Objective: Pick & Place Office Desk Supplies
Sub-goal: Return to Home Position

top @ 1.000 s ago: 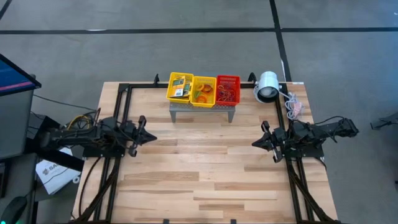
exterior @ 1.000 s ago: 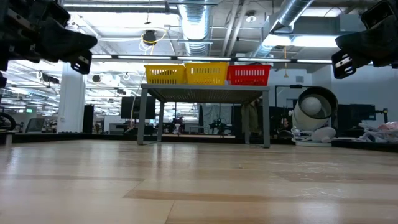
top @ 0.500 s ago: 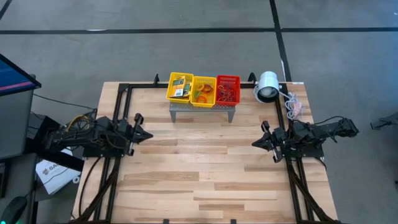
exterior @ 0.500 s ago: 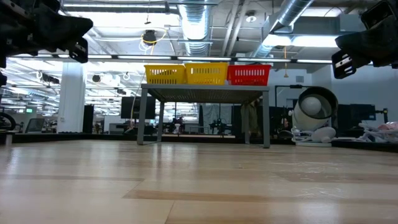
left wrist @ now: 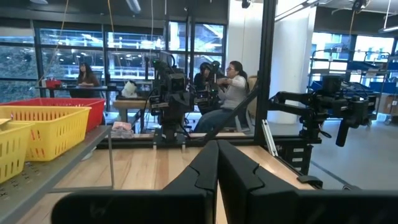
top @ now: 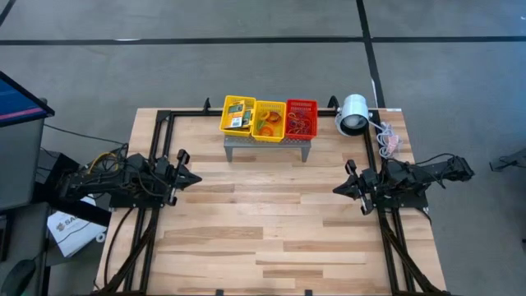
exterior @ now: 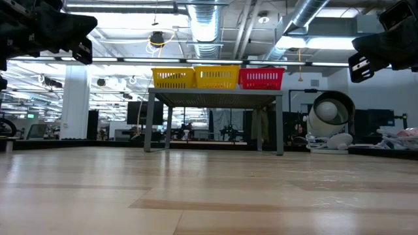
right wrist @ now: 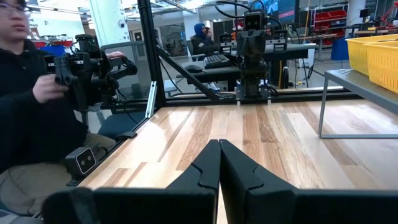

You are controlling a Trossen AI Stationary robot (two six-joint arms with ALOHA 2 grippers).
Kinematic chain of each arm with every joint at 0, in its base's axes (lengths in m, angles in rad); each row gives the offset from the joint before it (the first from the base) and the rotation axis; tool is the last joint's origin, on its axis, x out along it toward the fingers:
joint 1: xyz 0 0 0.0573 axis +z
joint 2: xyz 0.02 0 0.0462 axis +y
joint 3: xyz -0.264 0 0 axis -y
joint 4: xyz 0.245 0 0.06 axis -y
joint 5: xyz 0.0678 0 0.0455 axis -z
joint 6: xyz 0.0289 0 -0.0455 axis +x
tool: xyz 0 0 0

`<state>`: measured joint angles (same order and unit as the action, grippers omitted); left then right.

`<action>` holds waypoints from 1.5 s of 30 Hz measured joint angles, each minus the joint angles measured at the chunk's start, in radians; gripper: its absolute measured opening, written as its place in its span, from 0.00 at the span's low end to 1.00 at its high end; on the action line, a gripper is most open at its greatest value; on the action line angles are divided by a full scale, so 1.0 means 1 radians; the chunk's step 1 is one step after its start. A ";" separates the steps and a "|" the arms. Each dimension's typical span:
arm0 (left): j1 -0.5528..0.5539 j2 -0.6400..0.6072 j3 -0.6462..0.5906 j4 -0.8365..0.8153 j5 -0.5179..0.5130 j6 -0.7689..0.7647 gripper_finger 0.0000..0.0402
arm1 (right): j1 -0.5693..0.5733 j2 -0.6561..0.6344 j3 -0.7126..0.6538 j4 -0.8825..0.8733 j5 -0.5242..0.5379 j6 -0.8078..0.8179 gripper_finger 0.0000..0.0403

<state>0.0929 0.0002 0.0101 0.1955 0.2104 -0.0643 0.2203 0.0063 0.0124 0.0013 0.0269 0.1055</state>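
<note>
**Both hands closed and empty; the supplies are in bins on the stand**

My left hand (top: 191, 176) hangs above the left side of the counter (top: 271, 238) and points toward the middle. Its two fingers (left wrist: 202, 174) are pressed together with nothing between them. My right hand (top: 339, 189) hangs above the right side, facing the left one and well apart from it. Its fingers (right wrist: 236, 171) are also pressed together, and it grips nothing.

At the far middle of the counter stands the grey stand (top: 268, 149), well apart from both hands. Three bins sit side by side on top of it, touching one another.
- The left yellow bin (top: 225, 117) holds the crayon boxes (top: 239, 117).
- The middle yellow bin (top: 256, 123) holds a tangle of rubber bands (top: 269, 126).
- The red bin (top: 314, 115) on the right holds more coloured loops.

From counter height the three bins line up along the top of the stand.

The white lamp (top: 353, 114) sits just right of the stand, near the far right corner. Beyond the left edge of the counter a person (right wrist: 28, 118) in a dark top sits in the room.
</note>
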 joint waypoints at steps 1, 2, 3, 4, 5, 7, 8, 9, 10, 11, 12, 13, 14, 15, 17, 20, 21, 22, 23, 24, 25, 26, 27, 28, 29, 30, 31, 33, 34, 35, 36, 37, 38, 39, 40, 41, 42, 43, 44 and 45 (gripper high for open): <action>0.000 0.000 0.000 0.000 0.000 0.000 0.00 | 0.000 0.000 0.000 0.000 0.000 0.000 0.00; 0.000 0.000 0.000 0.000 0.000 0.000 0.00 | 0.000 0.000 0.000 0.000 0.000 0.000 0.00; 0.000 0.000 0.000 0.000 0.000 0.000 0.00 | 0.000 0.000 0.000 0.000 0.000 0.000 0.00; 0.000 0.000 0.000 0.000 0.000 0.000 0.00 | 0.000 0.000 0.000 0.000 0.000 0.000 0.00; 0.000 0.000 0.000 0.000 0.000 0.000 0.00 | 0.000 0.000 0.000 0.000 0.000 0.000 0.00; 0.000 0.001 0.000 0.000 0.000 0.000 0.00 | 0.000 0.000 0.000 0.000 0.000 0.000 0.00; 0.000 0.003 0.000 0.000 0.000 0.000 0.00 | 0.000 0.000 0.000 0.000 0.000 0.000 0.00; 0.000 0.004 0.000 0.000 0.000 0.000 0.00 | 0.000 0.000 0.000 0.000 0.000 0.000 0.00; 0.000 0.008 0.000 0.001 0.000 0.000 0.00 | 0.000 0.000 0.000 0.000 0.000 0.000 0.00; 0.000 0.009 0.000 0.001 0.000 0.000 0.00 | 0.000 0.000 0.000 0.000 0.000 0.000 0.00; 0.000 0.010 0.000 -0.001 0.000 0.000 0.00 | 0.000 0.000 0.000 0.000 0.000 0.000 0.00; 0.000 0.013 0.000 0.001 0.000 0.000 0.00 | 0.000 0.000 0.000 0.000 0.000 0.000 0.00; 0.000 0.014 -0.001 0.001 0.000 0.000 0.00 | 0.000 0.000 0.000 0.000 0.000 0.000 0.00; 0.000 0.014 -0.001 0.000 0.000 0.000 0.00 | 0.000 0.000 0.000 0.000 0.000 0.000 0.00; 0.000 0.014 -0.001 0.000 0.000 0.000 0.00 | 0.000 0.000 0.000 0.000 0.000 0.000 0.00; 0.000 0.014 -0.001 0.000 0.000 0.000 0.00 | 0.000 0.000 0.000 0.000 0.000 0.000 0.00; 0.000 0.014 -0.001 0.000 0.000 0.000 0.00 | 0.000 0.000 0.000 0.000 0.000 0.000 0.00; 0.000 0.014 -0.001 0.000 0.000 0.000 0.00 | 0.000 0.000 0.000 0.000 0.000 0.000 0.00; 0.000 0.014 -0.001 0.000 0.000 0.000 0.00 | 0.000 0.000 0.000 0.000 0.000 0.000 0.00; 0.000 0.014 -0.001 0.000 0.000 0.000 0.00 | 0.000 0.000 0.000 0.000 0.000 0.000 0.00; 0.000 0.014 -0.001 0.000 0.000 0.000 0.00 | 0.000 0.000 0.000 0.000 0.000 0.000 0.00; 0.000 0.014 -0.001 0.000 0.000 0.000 0.00 | 0.000 0.000 0.000 0.000 0.000 0.000 0.00; 0.000 0.015 -0.001 0.000 0.000 0.000 0.00 | 0.000 0.000 0.000 0.000 0.000 0.000 0.00; 0.000 0.014 -0.001 0.000 0.000 0.000 0.00 | 0.000 0.000 0.000 0.000 0.000 0.000 0.00; 0.000 0.014 -0.001 0.000 0.000 0.000 0.00 | 0.000 0.000 0.000 0.000 0.000 0.000 0.00; 0.000 0.015 -0.001 0.000 0.000 0.000 0.00 | 0.000 0.000 0.000 0.000 0.000 0.000 0.00; 0.000 0.015 -0.001 0.000 0.000 0.000 0.00 | 0.000 0.000 0.000 0.000 0.000 0.000 0.00; 0.000 0.015 -0.001 0.000 0.000 0.000 0.00 | 0.000 0.000 0.000 0.000 0.000 0.000 0.00; 0.000 0.015 -0.001 0.000 0.000 0.000 0.00 | 0.000 0.000 0.000 0.000 0.000 0.000 0.00; 0.000 0.015 -0.001 0.000 0.000 0.000 0.00 | 0.000 0.000 0.000 0.000 0.000 0.000 0.00; 0.000 0.015 -0.001 0.000 0.000 0.000 0.00 | 0.000 0.000 0.000 0.000 0.000 0.000 0.00; 0.000 0.015 -0.001 0.000 0.000 0.000 0.00 | 0.000 0.000 0.000 0.000 0.000 0.000 0.00; 0.000 0.015 -0.001 0.000 0.000 0.000 0.00 | 0.000 0.000 0.000 0.000 0.000 0.000 0.00; 0.000 0.015 -0.001 0.000 0.000 0.000 0.00 | 0.000 0.000 0.000 0.000 0.000 0.000 0.00; 0.000 0.015 -0.001 0.000 0.000 0.000 0.00 | 0.000 0.000 0.000 0.000 0.000 0.000 0.00; 0.000 0.015 -0.001 0.000 0.000 0.000 0.00 | 0.000 0.000 0.000 0.000 0.000 0.000 0.00; 0.000 0.015 -0.001 0.000 0.000 0.000 0.00 | 0.000 0.000 0.000 0.000 0.000 0.000 0.00; 0.000 0.015 -0.001 0.000 0.000 0.000 0.00 | 0.000 0.000 0.000 0.000 0.000 0.000 0.00; 0.000 0.015 -0.001 0.000 0.000 0.000 0.00 | 0.000 0.000 0.000 0.000 0.000 0.000 0.00; 0.000 0.015 -0.001 0.000 0.000 0.000 0.00 | 0.000 0.000 0.000 0.000 0.000 0.000 0.00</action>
<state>0.0929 0.0151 0.0093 0.1955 0.2104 -0.0647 0.2203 0.0063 0.0124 0.0013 0.0270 0.1056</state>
